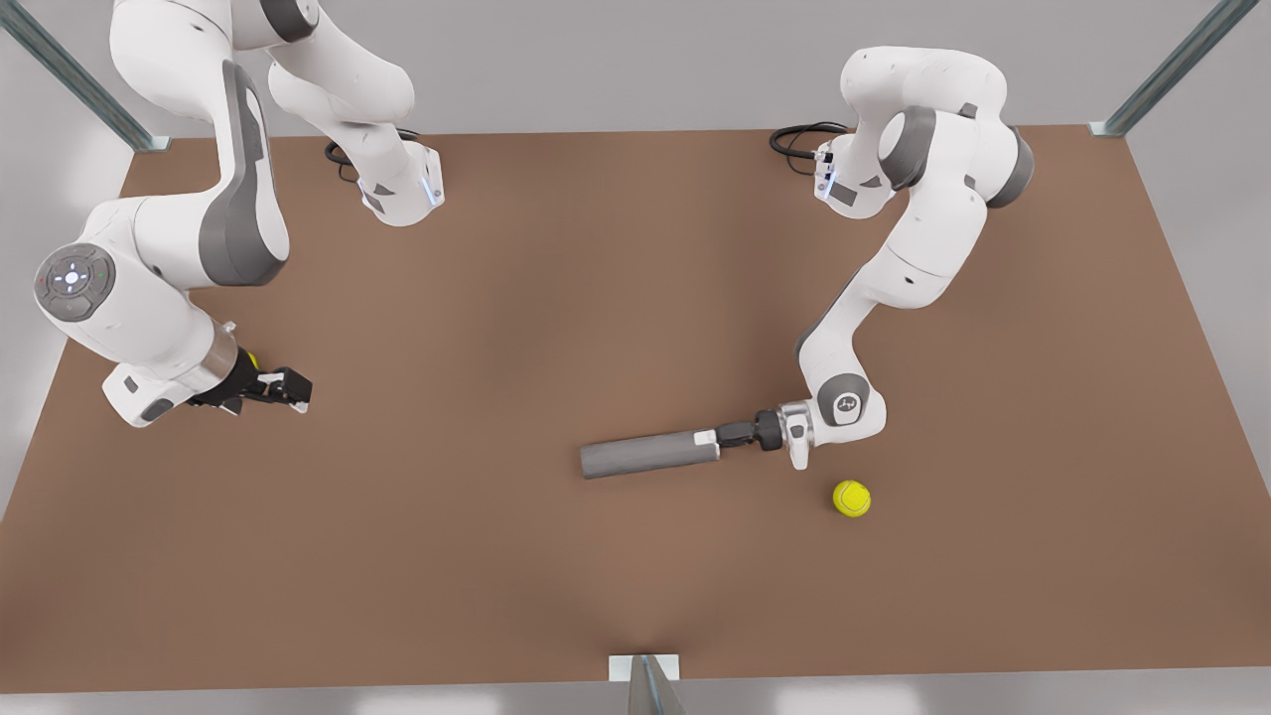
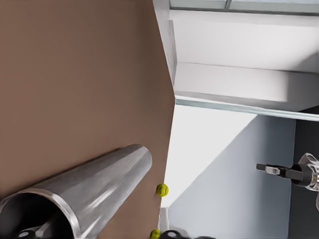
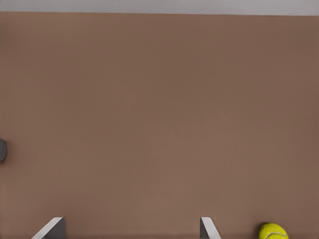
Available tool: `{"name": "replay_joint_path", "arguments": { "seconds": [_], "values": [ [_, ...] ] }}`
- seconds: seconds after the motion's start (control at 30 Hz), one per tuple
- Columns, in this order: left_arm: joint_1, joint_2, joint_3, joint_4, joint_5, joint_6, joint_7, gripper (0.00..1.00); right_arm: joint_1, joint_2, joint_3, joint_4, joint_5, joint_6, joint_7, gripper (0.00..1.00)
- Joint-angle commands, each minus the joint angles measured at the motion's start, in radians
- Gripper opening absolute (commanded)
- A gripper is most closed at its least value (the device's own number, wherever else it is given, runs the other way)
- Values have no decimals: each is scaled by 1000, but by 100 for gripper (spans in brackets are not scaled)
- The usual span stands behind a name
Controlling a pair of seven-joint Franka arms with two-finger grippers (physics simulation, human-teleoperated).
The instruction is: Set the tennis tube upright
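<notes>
Tennis tube [image 1: 647, 454] lies flat on my bench [image 1: 556, 298], its rimmed end clenched by left gripper [image 1: 711, 438]. Right gripper [image 1: 283, 385] waits well apart, fingers [image 3: 207, 228] released.

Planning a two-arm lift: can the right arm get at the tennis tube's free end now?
Probably yes. Bare table lies between the right gripper, jaws open, and the far end of the tennis tube; the left gripper sits at the rimmed end. Whether the arm stretches that far is unsure.

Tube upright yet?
No, the tennis tube lies flat on the table, the left claw at its end.
</notes>
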Motion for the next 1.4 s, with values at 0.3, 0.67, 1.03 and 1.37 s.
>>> {"name": "replay_joint_path", "arguments": {
  "seconds": [0.3, 0.67, 1.03, 1.37],
  "values": [
    [1, -1, -2, 0, 3, -1, 57, 42, 2, 7, 3, -1, 7, -3, 24, 100],
    [1, -21, 3, -1, 1, -10, 42, 21, 6, 14, 3, -1, 8, 0, 36, 100],
    [1, -170, 106, 0, 291, -10, -84, 21, 11, 14, 3, -1, 7, 0, 34, 100],
    [-2, -412, 164, 0, 848, -9, -351, 21, 12, 14, 3, -1, 5, 0, 36, 100]
  ]
}}
